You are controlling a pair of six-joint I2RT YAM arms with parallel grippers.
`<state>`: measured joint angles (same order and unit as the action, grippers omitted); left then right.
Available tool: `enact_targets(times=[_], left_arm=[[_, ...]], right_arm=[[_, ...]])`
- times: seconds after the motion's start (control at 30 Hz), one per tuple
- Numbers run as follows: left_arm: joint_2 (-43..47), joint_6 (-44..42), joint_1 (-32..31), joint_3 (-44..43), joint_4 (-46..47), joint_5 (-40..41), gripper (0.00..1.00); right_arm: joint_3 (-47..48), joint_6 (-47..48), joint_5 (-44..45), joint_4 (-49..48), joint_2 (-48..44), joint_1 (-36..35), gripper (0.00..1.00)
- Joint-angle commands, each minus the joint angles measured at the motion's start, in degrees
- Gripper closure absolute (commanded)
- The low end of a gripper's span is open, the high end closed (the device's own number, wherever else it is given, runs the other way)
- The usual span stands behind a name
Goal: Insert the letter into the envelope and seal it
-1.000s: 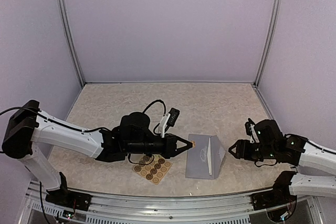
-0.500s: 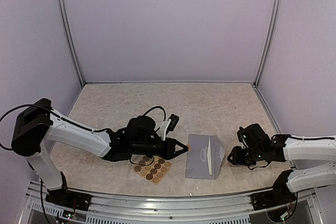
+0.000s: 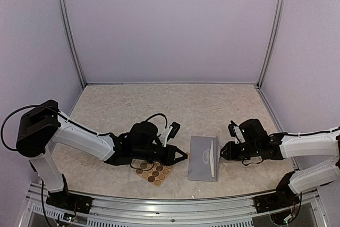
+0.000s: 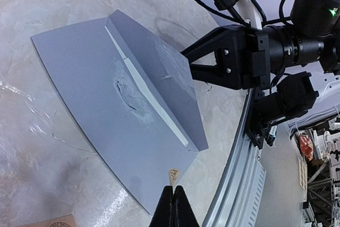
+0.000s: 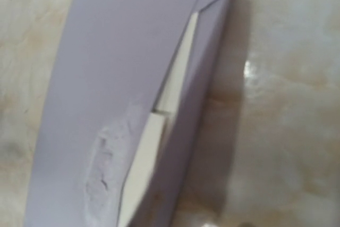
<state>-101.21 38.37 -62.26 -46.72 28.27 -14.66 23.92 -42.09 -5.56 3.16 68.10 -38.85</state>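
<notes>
Well, your tan sticker sheet [image 3: 154, 173] lies on the table [image 3: 212, 104] just left of the envelope [image 3: 202, 159], partly under your left arm. The grey-purple envelope lies flat between your grippers, its flap a bit up, with a white strip under it and a rough patch on its face. Your left gripper [image 4: 172, 195] pinches a small brown sticker [image 4: 172, 174] by the envelope's left edge. Your right gripper [image 3: 223, 151] is at the flap side; you cannot tell how its jaws stand.

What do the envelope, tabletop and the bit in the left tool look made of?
The envelope: apparently matte greyish paper, creased and scuffed. The tabletop: glossy marbled beige sheet with glare, material unclear. The sticker in the left tool: tan, probably paper.
</notes>
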Motion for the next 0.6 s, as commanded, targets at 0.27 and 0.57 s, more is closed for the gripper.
enact_targets(times=[0.27, 0.57], left_arm=[[1.04, 0.5, 0.35, 2.38, 2.5, -1.04, 1.0], [0.44, 0.65, 0.65, 1.41, 2.6, -1.72, 1.0]], right_arm=[[5.26, 3.87, -8.39, -8.16, 9.01, -0.8, 0.92], [7.9, 4.53, -10.52, -9.08, 16.96, -2.21, 1.0]])
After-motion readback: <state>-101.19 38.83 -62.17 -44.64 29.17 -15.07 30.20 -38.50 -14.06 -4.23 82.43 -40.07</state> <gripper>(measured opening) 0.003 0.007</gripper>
